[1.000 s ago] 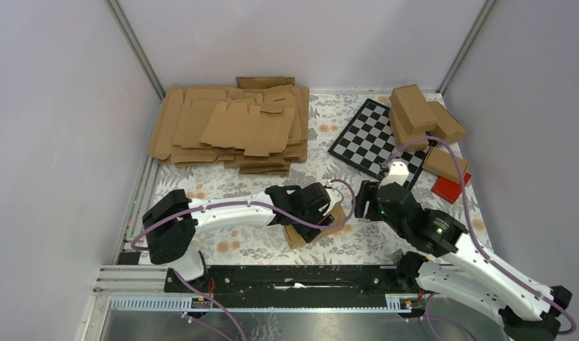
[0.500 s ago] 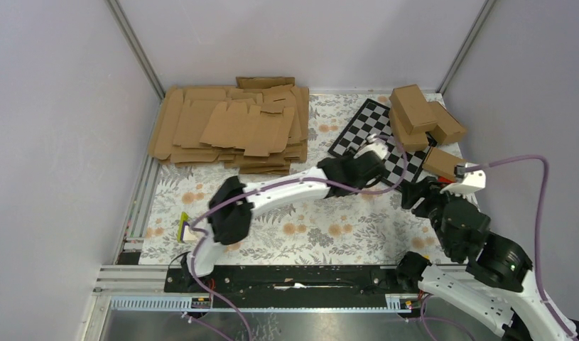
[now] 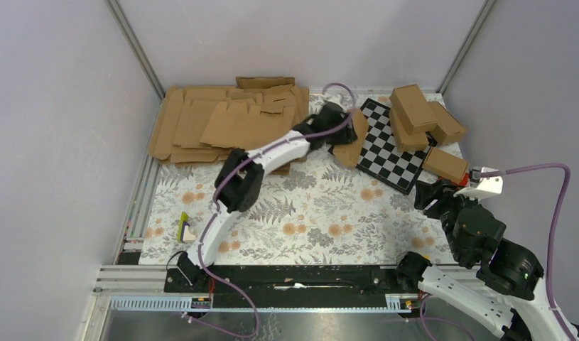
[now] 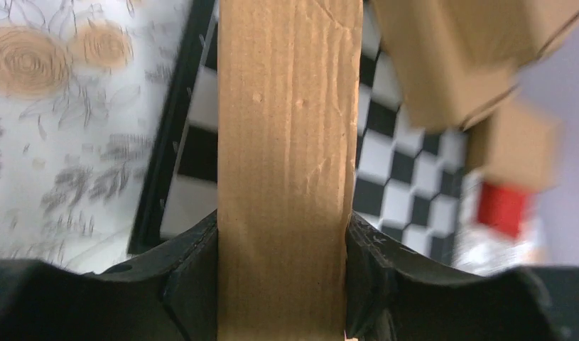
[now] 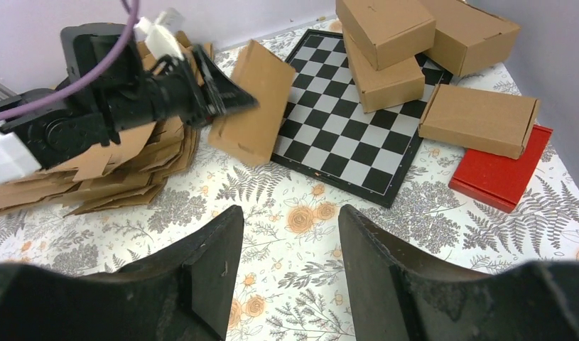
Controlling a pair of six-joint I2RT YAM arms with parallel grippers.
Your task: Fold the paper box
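Observation:
The paper box [image 3: 354, 139] is a folded brown oblong carton held off the table, over the left edge of the chessboard [image 3: 393, 162]. My left gripper [image 3: 337, 126] is shut on the paper box. In the left wrist view the box [image 4: 286, 142] fills the gap between both black fingers [image 4: 190, 277]. The right wrist view shows the box [image 5: 254, 103] tilted, gripped at the middle of a long side by the left gripper [image 5: 226, 96]. My right gripper [image 5: 290, 213] stands open and empty over the flowered cloth, high at the right [image 3: 432, 200].
A heap of flat brown blanks [image 3: 229, 128] lies at the back left. Several folded cartons [image 3: 421, 117] sit at the back right, one of them on a red flat block [image 5: 503, 174]. A small yellow-green object [image 3: 185, 229] lies near the front left edge.
The left arm has swung the box from the front centre to the back, over the chessboard's left edge. The right arm has drawn back to the right, its jaws a little narrower.

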